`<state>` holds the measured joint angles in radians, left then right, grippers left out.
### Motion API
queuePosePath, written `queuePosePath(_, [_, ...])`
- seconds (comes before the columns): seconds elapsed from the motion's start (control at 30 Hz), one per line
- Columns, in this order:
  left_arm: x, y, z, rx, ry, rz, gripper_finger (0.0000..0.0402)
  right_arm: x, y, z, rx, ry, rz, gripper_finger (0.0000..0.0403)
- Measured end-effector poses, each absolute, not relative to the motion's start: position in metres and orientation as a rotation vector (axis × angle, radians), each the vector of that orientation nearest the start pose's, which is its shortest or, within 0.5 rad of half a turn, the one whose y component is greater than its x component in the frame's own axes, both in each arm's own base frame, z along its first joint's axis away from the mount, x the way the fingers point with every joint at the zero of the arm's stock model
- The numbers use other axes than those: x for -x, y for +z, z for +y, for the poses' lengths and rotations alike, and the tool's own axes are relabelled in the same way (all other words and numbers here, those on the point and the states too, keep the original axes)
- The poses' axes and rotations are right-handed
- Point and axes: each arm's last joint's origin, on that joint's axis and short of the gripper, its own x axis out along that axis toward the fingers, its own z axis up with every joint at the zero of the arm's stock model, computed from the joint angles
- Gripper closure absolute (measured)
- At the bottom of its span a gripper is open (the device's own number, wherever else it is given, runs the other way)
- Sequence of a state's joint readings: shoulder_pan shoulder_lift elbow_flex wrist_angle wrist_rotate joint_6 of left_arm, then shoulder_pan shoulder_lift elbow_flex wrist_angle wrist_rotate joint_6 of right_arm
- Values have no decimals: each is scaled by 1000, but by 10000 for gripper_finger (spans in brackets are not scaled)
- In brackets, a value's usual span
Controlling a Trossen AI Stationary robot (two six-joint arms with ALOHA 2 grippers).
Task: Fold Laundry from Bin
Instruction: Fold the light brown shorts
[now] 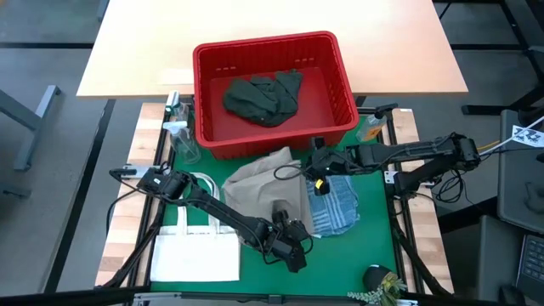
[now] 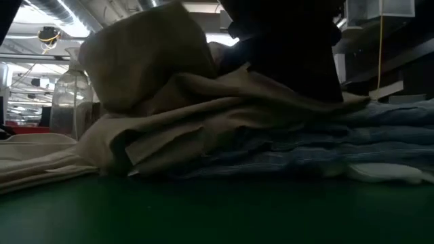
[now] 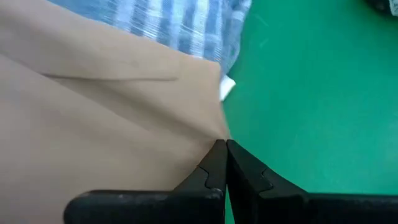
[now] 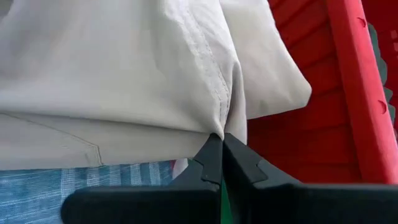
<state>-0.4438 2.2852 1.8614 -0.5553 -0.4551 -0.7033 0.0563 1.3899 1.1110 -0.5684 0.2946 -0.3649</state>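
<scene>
1. High view: the red bin (image 1: pixel 274 92) stands at the far side of the green bench (image 1: pixel 374 238) with a dark green garment (image 1: pixel 262 97) left inside. Just in front of it, a beige garment (image 1: pixel 272 189) lies partly over a blue striped garment (image 1: pixel 337 208). The left claw (image 1: pixel 291 242) sits at the beige piece's near edge, the right claw (image 1: pixel 319 174) at its far right edge.
2. Low view: the beige cloth (image 2: pixel 169 102) is heaped in soft folds over the striped one (image 2: pixel 325 146).
3. Left wrist view: the left claw (image 3: pixel 225 149) is closed, pinching a beige corner (image 3: pixel 214 127).
4. Right wrist view: the right claw (image 4: pixel 221 144) is closed on a beige seam (image 4: pixel 211 74) beside the bin wall (image 4: pixel 348 81).
5. The cloth looks light, limp and prone to sagging; corners and seamed edges give the surest hold.
</scene>
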Motion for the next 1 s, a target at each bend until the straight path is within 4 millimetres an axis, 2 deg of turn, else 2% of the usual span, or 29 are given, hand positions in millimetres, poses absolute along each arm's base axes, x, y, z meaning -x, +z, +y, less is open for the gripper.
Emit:
queuePosePath(0.47, [-450,179,-202,232,302,830,401,-288,282,9,477,-35,866,395])
queuePosePath(0.6, [-448,184,-205,222,305,829,401,-288,282,9,475,-30,866,360])
queuePosePath(0.8, [-441,209,-211,170,320,879,401,-287,283,7,504,-100,874,267])
queuePosePath(0.87, [-437,224,-214,128,345,893,401,-287,285,7,514,-118,886,244])
queuePosePath(1.0, [-424,262,-216,70,420,892,401,-288,302,7,510,-121,871,215])
